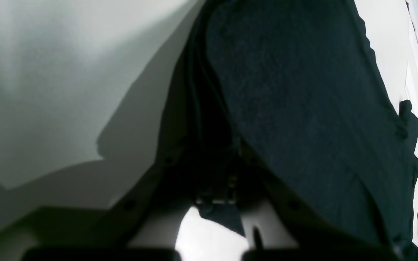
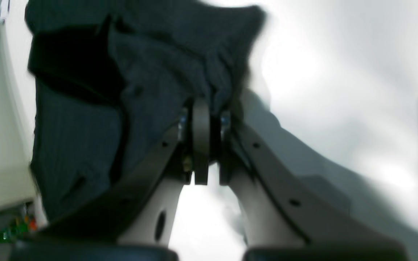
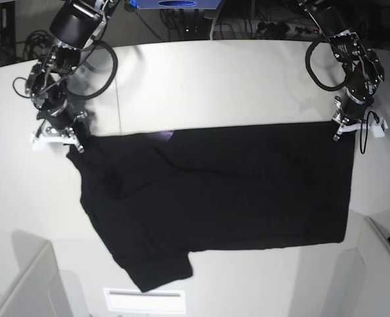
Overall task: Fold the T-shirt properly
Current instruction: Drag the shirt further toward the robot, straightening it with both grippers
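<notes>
Both grippers are clamped on the black T-shirt [image 3: 227, 191]: the left gripper [image 3: 344, 129] pinches one far corner, the right gripper [image 3: 71, 137] the opposite one. Cloth spreads flat on the white table [image 3: 201, 79] below and between them. No legible writing shows.

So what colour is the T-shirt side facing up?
Plain black, on the T-shirt; clearest in the base view.
</notes>
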You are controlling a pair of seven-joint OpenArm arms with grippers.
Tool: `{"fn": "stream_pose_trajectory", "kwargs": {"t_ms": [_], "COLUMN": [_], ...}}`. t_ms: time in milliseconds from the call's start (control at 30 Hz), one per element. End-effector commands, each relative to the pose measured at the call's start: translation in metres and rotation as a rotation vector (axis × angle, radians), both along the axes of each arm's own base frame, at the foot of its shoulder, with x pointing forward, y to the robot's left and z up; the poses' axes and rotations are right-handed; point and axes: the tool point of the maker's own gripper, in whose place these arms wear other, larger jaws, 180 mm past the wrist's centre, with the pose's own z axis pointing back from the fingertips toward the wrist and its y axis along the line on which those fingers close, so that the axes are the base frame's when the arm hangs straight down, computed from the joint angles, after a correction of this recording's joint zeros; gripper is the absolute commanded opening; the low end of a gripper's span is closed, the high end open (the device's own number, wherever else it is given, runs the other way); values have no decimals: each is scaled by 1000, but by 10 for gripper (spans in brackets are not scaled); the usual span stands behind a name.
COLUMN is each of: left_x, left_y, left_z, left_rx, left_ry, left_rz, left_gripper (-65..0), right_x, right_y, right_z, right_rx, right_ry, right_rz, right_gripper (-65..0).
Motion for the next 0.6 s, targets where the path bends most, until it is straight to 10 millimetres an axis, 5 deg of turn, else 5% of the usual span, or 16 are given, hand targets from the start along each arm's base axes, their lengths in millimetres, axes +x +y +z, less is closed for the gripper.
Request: {"fn": "stream_pose_trajectory", "kwargs": {"t_ms": [0,200,567], "left_x": [1,-10,-50], "left_y": [6,8,-1], "left_z": [6,6,24], "left_rx": [19,28,115], "left_ry": [-4,53,100], "left_rz": [-2,-60,-146], "left_gripper": [-650,-650,-650], "right_x": [9,-3,-51], "right_y": [-11,-37,-36], "right_z": [14,23,28], "right_rx": [-23,-77,-135], "right_ry": [-45,-39,25], "right_rz": [-12,-21,42], "right_gripper": [-650,-650,-650]}}
